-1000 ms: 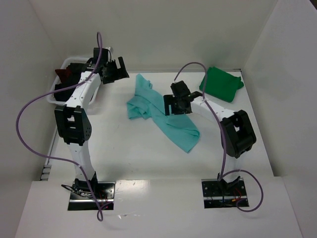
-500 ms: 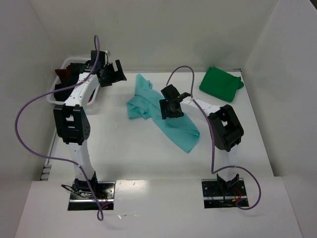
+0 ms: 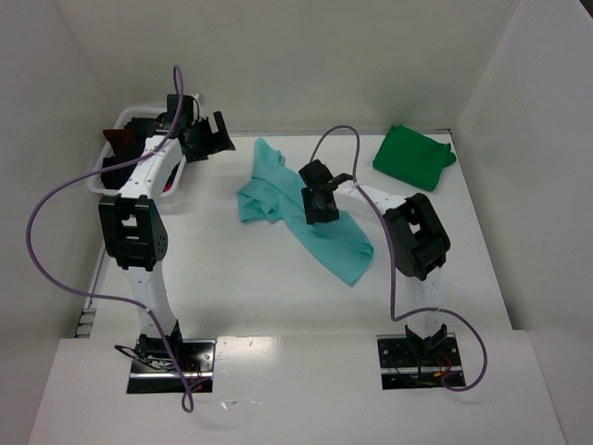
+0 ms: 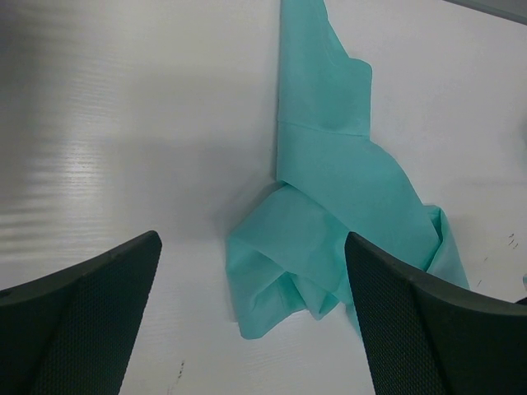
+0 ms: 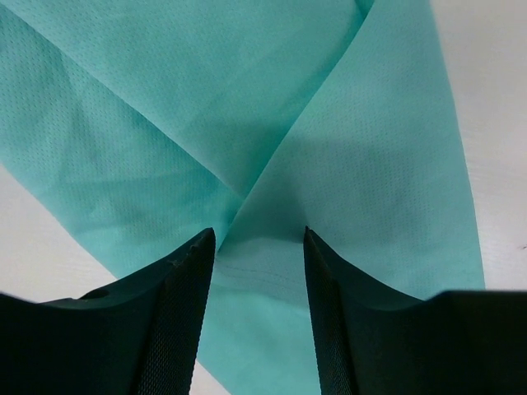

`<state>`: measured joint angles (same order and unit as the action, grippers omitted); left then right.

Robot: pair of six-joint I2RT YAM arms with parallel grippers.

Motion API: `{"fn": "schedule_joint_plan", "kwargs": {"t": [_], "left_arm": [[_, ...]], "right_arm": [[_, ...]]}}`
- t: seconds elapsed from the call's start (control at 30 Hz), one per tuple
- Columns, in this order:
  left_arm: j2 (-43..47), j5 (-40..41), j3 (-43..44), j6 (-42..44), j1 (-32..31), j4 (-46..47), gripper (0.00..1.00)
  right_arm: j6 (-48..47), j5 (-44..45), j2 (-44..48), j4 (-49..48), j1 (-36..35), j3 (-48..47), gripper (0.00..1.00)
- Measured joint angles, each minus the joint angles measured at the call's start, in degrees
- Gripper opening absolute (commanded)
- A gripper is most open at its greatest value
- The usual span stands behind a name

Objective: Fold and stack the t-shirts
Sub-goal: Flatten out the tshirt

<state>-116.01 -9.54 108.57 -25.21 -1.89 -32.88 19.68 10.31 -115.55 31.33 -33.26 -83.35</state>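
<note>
A light teal t-shirt point(image 3: 278, 190) lies crumpled in a diagonal strip on the white table; it also shows in the left wrist view point(image 4: 329, 206) and fills the right wrist view point(image 5: 263, 148). A darker green t-shirt point(image 3: 414, 157) lies folded at the back right. My right gripper point(image 3: 313, 197) is open, low over the middle of the teal shirt, a hemmed fold of cloth between its fingers point(image 5: 177, 313). My left gripper point(image 3: 208, 137) is open and empty, hovering by the basket, left of the teal shirt. Dark red and black cloth point(image 3: 118, 139) sits in the basket.
A white lattice basket point(image 3: 100, 178) stands at the back left beside the left arm. White walls close in the table at the back and both sides. Purple cables loop from both arms.
My right gripper has moved left and down onto the middle of the teal shirt, its elbow folding in. The left gripper has shifted only slightly.
</note>
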Motion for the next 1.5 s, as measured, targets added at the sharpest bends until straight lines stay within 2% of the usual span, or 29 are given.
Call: {"fn": "schedule_joint_plan", "kwargs": {"t": [0.13,0.27,0.3,0.37,0.5,0.67,0.77,0.9,0.97,1.13,1.4,1.5], "left_arm": [[0.0,-0.3,0.0,0.7,0.0,0.0,1.00],[0.0,-0.6,-0.1,1.1,0.2,0.1,1.00],[0.0,-0.7,-0.1,1.1,0.3,0.1,1.00],[0.0,-0.8,-0.2,1.1,0.5,0.0,1.00],[0.0,-0.9,-0.2,1.1,0.6,0.1,1.00],[0.0,-1.5,-0.2,1.3,0.6,0.1,1.00],[-0.2,-4.9,-0.2,1.9,0.6,0.4,1.00],[-2.1,-9.9,0.9,3.5,0.6,1.2,1.00],[-4.1,-12.5,1.7,4.2,0.6,1.6,1.00],[-9.2,-13.9,3.9,4.2,-0.7,1.7,1.00],[-15.1,-14.4,7.8,3.9,-2.2,2.8,1.00],[-17.9,-13.8,12.3,3.8,-2.2,3.8,1.00]], "right_arm": [[0.0,-0.1,-1.1,0.2,-0.1,-1.3,0.57],[0.0,-0.2,-2.4,0.3,-0.9,-2.1,0.44],[0.2,-0.2,-2.7,0.6,-1.0,-2.3,0.44],[0.3,0.1,-3.5,1.1,-1.2,-2.8,0.23],[0.7,1.5,-4.5,2.8,-1.3,-4.6,0.07],[1.3,3.5,-4.6,4.0,-1.3,-5.1,0.03],[1.7,5.4,-3.4,5.3,-1.3,-5.1,0.03],[2.2,6.0,4.7,5.1,-0.9,-3.0,0.03],[2.9,4.7,12.9,2.9,-0.4,0.9,0.02],[5.2,3.7,24.0,0.1,2.5,6.6,0.00],[7.4,3.9,24.1,0.3,3.9,13.2,0.00],[7.8,3.8,24.2,0.4,4.1,14.0,0.00]]}}
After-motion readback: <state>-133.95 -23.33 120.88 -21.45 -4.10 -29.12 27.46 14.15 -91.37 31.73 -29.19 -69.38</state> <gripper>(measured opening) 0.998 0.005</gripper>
